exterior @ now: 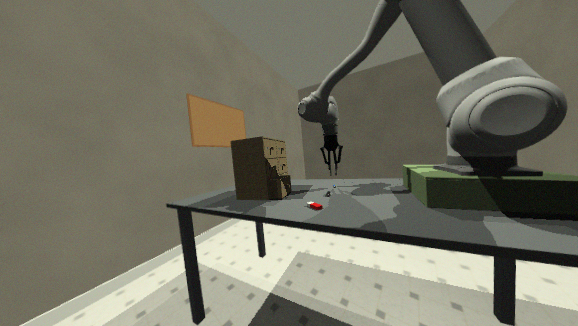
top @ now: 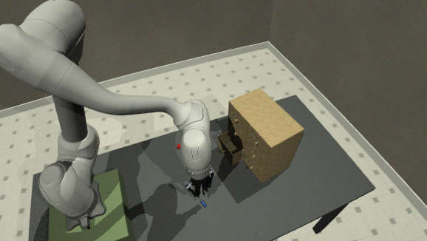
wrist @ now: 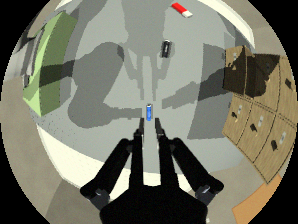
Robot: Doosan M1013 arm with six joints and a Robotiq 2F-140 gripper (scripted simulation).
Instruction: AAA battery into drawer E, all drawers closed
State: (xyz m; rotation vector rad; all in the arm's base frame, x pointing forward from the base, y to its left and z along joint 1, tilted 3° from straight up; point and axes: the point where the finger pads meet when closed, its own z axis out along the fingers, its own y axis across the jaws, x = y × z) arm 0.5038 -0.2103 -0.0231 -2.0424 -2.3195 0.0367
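Observation:
The AAA battery point(top: 203, 203) is small and blue and lies on the dark table top in front of the chest; in the wrist view the battery point(wrist: 149, 111) shows just beyond my fingertips. My gripper point(top: 199, 190) point(exterior: 332, 172) points straight down and hangs well above the table. Its fingers stand a narrow gap apart with nothing between them. The wooden chest point(top: 264, 129) stands upright at the table's middle right. One lower drawer point(top: 230, 148) is pulled out part way. I cannot read the drawer letters.
A red and white small object point(exterior: 314, 205) and a small black object point(exterior: 327, 193) lie on the table near the battery. The arm's green base block point(top: 100, 211) fills the near left corner. The table edge lies beyond the chest.

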